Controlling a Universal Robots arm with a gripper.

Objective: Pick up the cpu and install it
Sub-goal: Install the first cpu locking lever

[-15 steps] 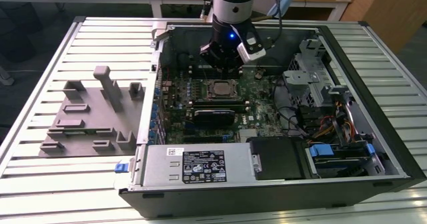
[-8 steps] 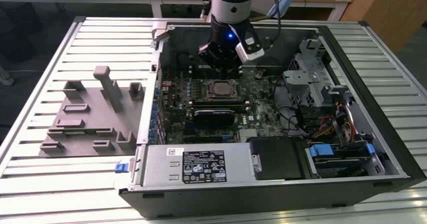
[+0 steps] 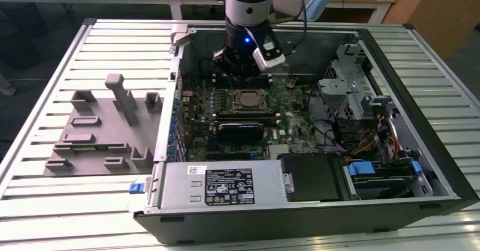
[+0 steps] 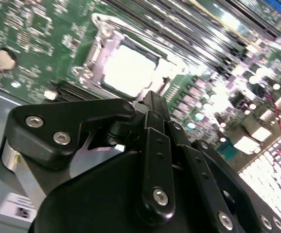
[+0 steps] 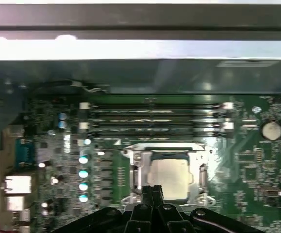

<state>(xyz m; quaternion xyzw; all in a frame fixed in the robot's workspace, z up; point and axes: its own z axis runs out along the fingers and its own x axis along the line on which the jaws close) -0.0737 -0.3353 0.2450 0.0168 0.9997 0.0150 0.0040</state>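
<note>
The cpu [image 3: 246,100] is a silvery square chip lying flat in the metal socket frame [image 5: 131,174] on the green motherboard [image 3: 289,113] inside the open computer case. It shows as a pale plate in both wrist views [image 4: 128,68] [image 5: 169,177]. My gripper [image 3: 242,78] hangs just behind the socket in the exterior view, a little above the board. Its black fingers are pressed together with nothing between them, in both wrist views [image 5: 152,191] [image 4: 152,99], and their tips sit beside the cpu's edge.
A grey tray [image 3: 98,133] with raised blocks lies on the exterior view's left. Memory slots [image 5: 155,119] run beside the socket. A black heatsink block [image 3: 240,130], the power supply [image 3: 217,186] and drive cages with cables [image 3: 352,94] crowd the case.
</note>
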